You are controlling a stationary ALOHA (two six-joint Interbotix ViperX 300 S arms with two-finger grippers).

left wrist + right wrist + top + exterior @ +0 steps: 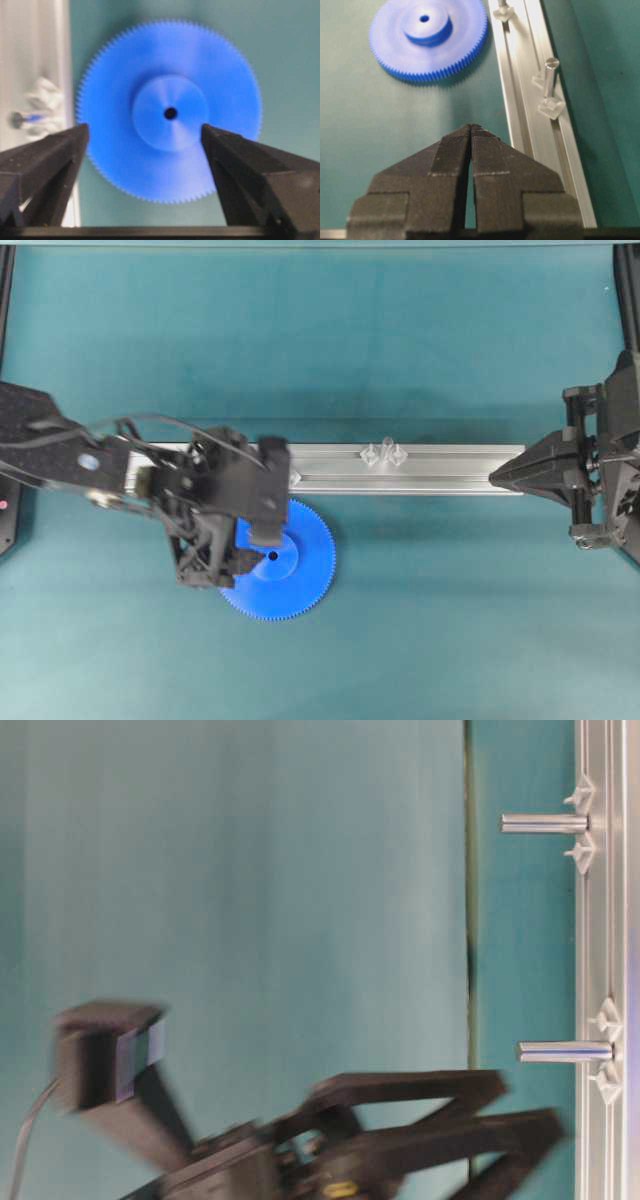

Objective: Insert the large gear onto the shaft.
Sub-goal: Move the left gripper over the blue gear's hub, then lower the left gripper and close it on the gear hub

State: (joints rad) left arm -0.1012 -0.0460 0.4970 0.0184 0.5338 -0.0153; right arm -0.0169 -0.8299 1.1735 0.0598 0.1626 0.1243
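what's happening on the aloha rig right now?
The left gripper is open above the large gear, its fingers either side of the raised hub, nothing held. The gear lies flat on the green mat, beside the aluminium rail. The shaft stands bare on the rail, so the gear is not yet on it. The right gripper is shut and empty, parked near the rail's other end.

We see view turned sideways: aluminium rail (pixel 598 920) along right edge, two metal pins (pixel 545 823) jutting leftward from clear mounts (pixel 583 795). We see blurred black arm (pixel 400 1130) at bottom, teal backdrop (pixel 250 870) behind.
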